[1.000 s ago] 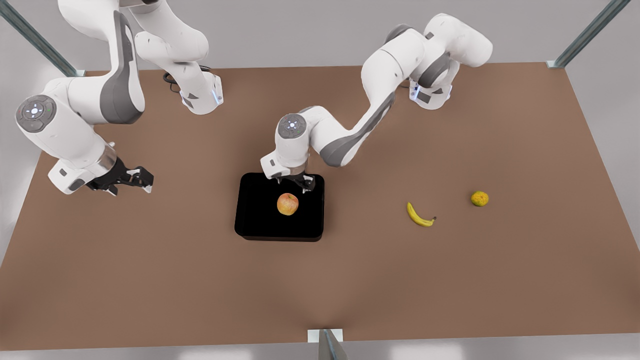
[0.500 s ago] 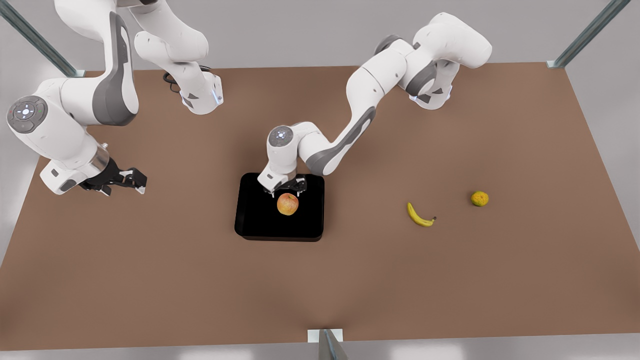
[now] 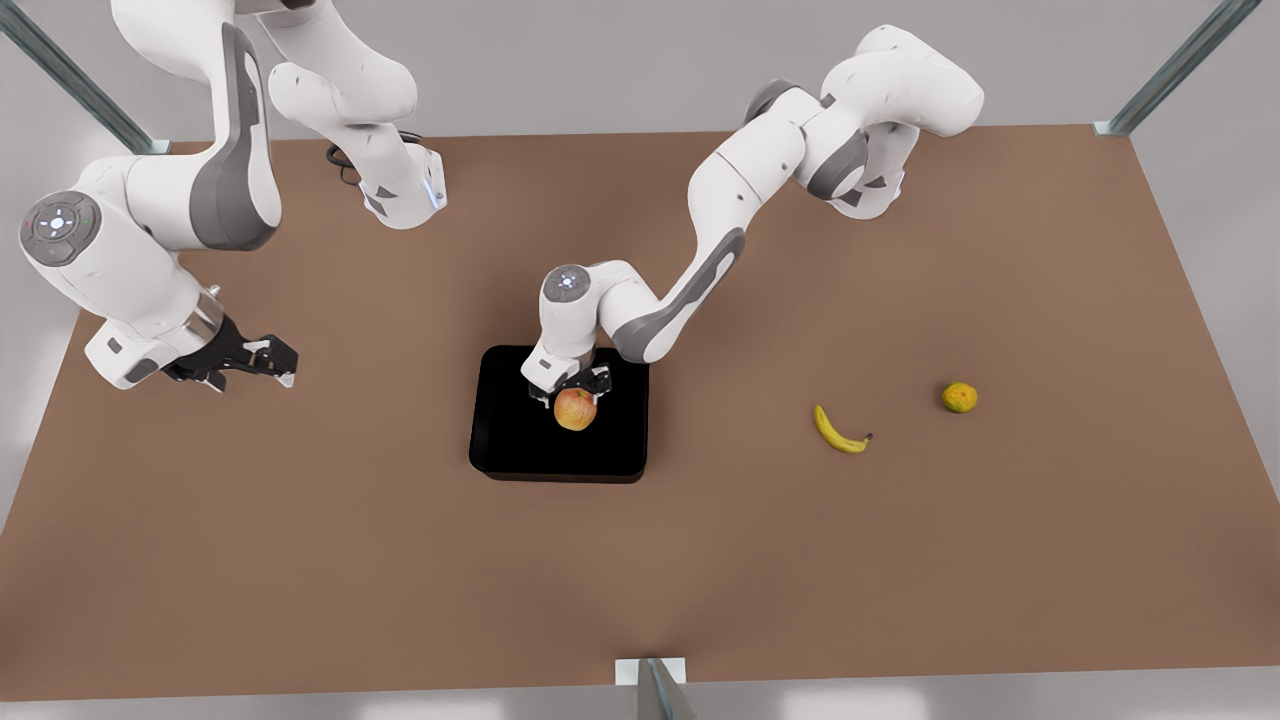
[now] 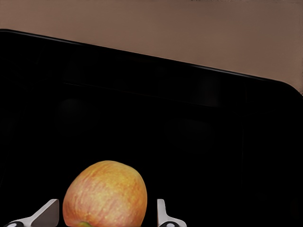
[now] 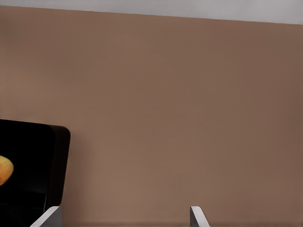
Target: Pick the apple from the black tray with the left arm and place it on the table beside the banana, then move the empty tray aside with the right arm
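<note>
The red-and-yellow apple (image 3: 576,411) lies in the black tray (image 3: 520,445) at the middle of the brown table (image 3: 900,280). My left gripper (image 3: 572,391) is down over the apple, open. In the left wrist view its two pale fingertips (image 4: 162,213) stand on either side of the apple (image 4: 105,191), with small gaps, above the tray floor (image 4: 189,123). The banana (image 3: 838,431) lies on the table toward the front view's right. My right gripper (image 3: 272,364) hovers open at the front view's left, away from the tray; its wrist view catches the tray's corner (image 5: 33,156).
A small yellow-orange citrus fruit (image 3: 959,397) sits to the right of the banana in the front view. Both arm bases stand at the table's far edge. Metal frame posts mark the table's corners and the near edge.
The left gripper has come down from the tray's far rim onto the apple, and its fingers now straddle it. The right arm drifted slightly at the front view's left.
</note>
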Robot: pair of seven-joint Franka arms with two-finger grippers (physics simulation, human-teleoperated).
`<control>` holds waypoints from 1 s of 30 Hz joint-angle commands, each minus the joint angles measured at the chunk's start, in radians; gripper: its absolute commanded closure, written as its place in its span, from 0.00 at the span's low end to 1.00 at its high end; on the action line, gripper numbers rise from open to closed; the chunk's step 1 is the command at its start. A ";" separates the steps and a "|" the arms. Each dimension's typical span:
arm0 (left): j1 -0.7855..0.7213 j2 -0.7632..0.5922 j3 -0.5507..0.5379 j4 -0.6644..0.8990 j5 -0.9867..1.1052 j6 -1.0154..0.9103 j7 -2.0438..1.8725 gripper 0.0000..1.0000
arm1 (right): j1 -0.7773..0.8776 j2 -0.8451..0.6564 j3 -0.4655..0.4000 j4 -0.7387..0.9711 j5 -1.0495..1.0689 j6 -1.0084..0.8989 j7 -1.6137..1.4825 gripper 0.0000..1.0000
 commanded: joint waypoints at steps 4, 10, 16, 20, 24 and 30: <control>0.001 0.020 0.000 -0.006 0.011 0.049 -0.041 0.00 | 0.001 -0.001 0.000 0.001 0.001 0.000 -0.001 0.00; 0.001 0.032 0.002 -0.020 0.037 0.057 -0.041 0.00 | 0.001 -0.001 0.000 0.001 0.001 0.000 -0.001 0.00; 0.001 0.066 0.002 -0.020 0.035 0.078 -0.059 0.00 | 0.001 0.001 0.000 0.001 0.001 0.000 -0.001 0.00; 0.001 0.078 0.002 -0.020 0.037 0.089 -0.059 0.00 | 0.001 0.001 0.000 0.001 0.001 0.000 -0.001 0.00; 0.001 0.073 0.002 -0.018 0.034 0.087 -0.059 0.10 | 0.001 0.001 0.000 0.001 0.001 0.000 -0.001 0.00; 0.021 0.004 0.002 -0.017 0.026 -0.035 -0.041 0.09 | 0.001 0.001 0.000 0.001 0.001 0.000 -0.001 0.00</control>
